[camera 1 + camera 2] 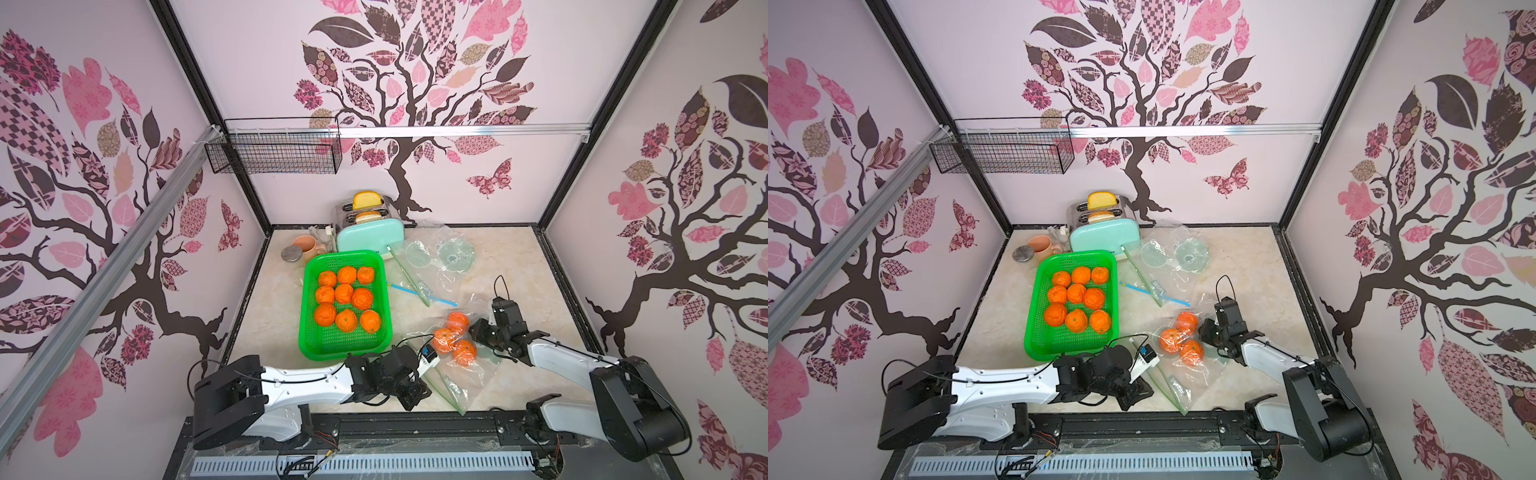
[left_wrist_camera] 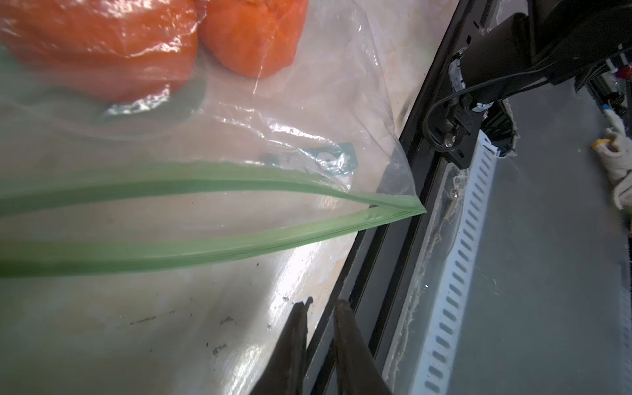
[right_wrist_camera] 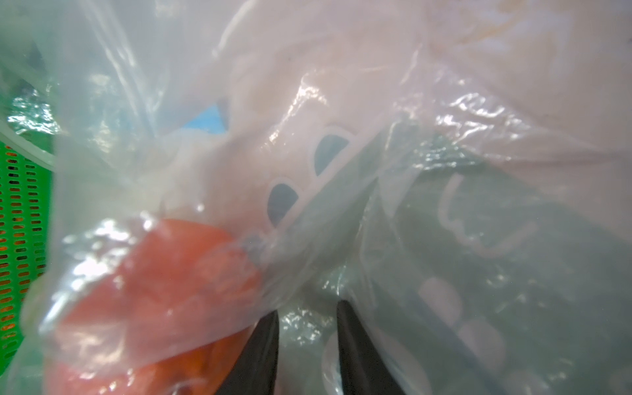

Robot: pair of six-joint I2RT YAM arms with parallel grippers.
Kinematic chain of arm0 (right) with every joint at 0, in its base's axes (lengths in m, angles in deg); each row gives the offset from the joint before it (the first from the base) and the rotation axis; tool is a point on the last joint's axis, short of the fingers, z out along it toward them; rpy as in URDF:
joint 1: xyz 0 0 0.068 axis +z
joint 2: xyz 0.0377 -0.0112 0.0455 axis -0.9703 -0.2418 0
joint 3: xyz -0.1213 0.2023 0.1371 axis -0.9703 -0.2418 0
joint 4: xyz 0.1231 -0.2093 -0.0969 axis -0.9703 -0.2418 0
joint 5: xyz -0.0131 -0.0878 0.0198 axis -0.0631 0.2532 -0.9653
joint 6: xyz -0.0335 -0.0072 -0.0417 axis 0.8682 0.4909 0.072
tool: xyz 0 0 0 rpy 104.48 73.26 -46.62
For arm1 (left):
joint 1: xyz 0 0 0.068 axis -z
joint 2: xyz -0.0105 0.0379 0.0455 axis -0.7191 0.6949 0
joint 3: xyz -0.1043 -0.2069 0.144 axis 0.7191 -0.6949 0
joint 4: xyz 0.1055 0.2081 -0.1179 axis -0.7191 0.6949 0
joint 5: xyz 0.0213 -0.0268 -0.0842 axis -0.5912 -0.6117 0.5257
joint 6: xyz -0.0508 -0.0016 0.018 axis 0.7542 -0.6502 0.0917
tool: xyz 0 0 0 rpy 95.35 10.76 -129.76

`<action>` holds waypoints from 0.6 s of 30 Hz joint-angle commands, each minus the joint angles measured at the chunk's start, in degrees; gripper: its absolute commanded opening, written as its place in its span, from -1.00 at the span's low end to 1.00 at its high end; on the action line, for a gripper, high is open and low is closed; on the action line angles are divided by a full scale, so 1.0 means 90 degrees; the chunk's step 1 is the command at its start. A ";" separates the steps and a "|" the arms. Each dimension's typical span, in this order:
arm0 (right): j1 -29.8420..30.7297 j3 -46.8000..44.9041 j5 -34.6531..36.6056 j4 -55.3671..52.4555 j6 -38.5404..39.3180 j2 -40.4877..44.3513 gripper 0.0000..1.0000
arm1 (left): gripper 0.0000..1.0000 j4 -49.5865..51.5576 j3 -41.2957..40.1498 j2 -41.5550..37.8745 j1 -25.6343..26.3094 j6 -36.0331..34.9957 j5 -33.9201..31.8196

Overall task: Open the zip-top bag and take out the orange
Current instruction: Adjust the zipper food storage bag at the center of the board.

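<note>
We judge the opening largely done and the removal not begun. Starting at the left gripper (image 2: 323, 304), its jaws stand only a narrow slit apart with nothing we can see between them, near the green zip seal (image 2: 205, 254), whose two strips gape apart and meet only at the near corner. The right gripper (image 3: 307, 316) has its jaws partly apart with crumpled film in the gap, and we cannot tell whether it pinches that film. Outward, the zip-top bag (image 1: 469, 378) lies at the near right of the scene between both grippers, and three oranges (image 1: 444, 340) sit inside it, close to the right gripper. The green basket (image 1: 305, 299) of other fruit lies to its left
</note>
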 commanded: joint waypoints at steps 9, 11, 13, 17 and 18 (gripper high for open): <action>-0.0026 -0.0087 0.0060 -0.0280 -0.0013 -0.0020 -0.35 | -0.65 -0.0946 0.0704 0.1041 0.0011 -0.0173 -0.1081; -0.0019 -0.0101 0.0060 -0.0280 -0.0013 -0.0013 -0.35 | -0.65 -0.0781 0.0856 0.1319 0.0011 -0.0228 -0.1302; -0.0027 -0.0101 0.0069 -0.0280 -0.0013 -0.0008 -0.35 | -0.65 -0.0646 0.0953 0.1522 0.0011 -0.0225 -0.1486; -0.0024 -0.0100 0.0069 -0.0273 -0.0013 -0.0007 -0.35 | -0.45 -0.0860 0.0837 0.1795 0.0011 -0.0171 -0.1642; -0.0019 -0.0098 0.0069 -0.0270 -0.0013 -0.0011 -0.35 | -0.40 -0.0877 0.0849 0.1890 0.0009 -0.0156 -0.1697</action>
